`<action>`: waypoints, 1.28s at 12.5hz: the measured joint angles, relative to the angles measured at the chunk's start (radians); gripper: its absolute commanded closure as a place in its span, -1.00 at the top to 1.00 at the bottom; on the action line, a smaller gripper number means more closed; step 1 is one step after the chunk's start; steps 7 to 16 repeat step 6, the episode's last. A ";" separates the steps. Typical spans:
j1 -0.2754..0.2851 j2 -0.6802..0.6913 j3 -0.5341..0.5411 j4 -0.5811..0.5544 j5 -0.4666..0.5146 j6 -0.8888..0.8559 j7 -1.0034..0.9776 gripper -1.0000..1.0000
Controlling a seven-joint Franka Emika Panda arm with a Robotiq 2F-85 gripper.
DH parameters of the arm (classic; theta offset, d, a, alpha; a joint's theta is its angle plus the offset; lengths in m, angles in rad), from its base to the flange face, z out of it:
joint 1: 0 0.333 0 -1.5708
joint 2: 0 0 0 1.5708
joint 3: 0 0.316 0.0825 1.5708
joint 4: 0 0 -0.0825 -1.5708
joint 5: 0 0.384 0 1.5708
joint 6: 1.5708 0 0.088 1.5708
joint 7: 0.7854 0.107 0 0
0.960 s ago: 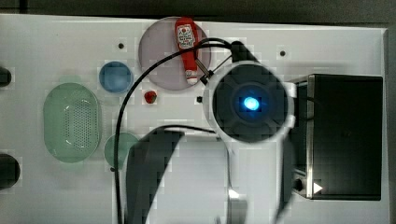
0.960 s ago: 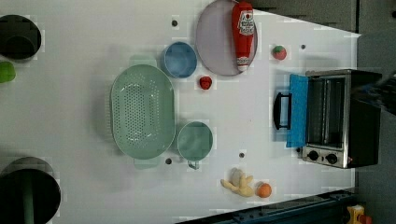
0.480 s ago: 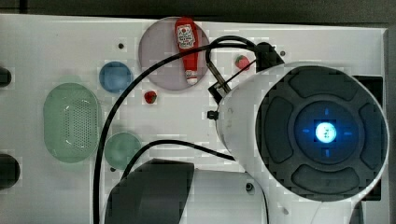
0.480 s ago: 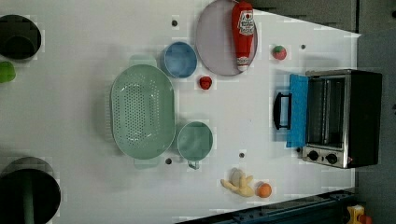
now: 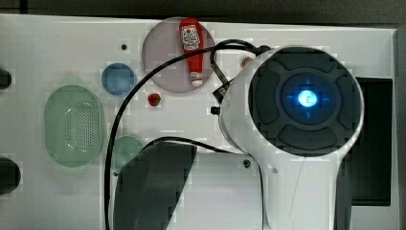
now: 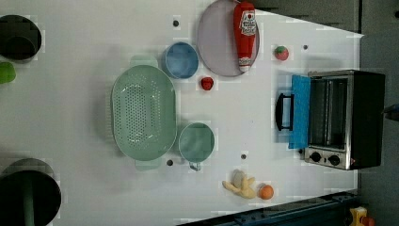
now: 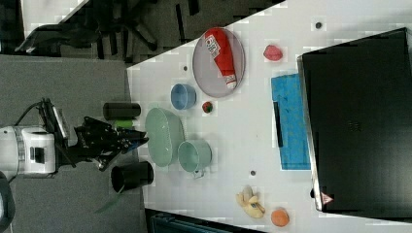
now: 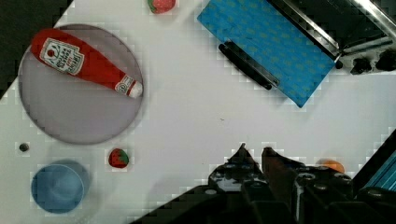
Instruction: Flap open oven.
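Oven door flapped down — the left view shows it; tool nearly pressed together, empty.

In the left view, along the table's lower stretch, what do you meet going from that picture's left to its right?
Green colander → green cup → banana → orange fruit → oven, with its blue door folded down toward the left view's left.

Oven: black-topped, silver front frame, at left view's right table edge. Blue-tinted door flapped open, lying flat; black bar handle leftmost; knobs beside.
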 measured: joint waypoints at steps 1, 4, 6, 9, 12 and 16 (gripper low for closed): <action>0.003 0.001 0.000 -0.002 0.000 -0.002 0.003 -0.65; 0.004 0.005 0.000 -0.001 0.004 -0.004 0.004 -0.65; 0.000 0.009 0.000 0.001 0.010 -0.010 0.004 -0.65; 0.000 0.009 0.000 0.001 0.010 -0.010 0.004 -0.65; 0.000 0.009 0.000 0.001 0.010 -0.010 0.004 -0.65; 0.000 0.009 0.000 0.001 0.010 -0.010 0.004 -0.65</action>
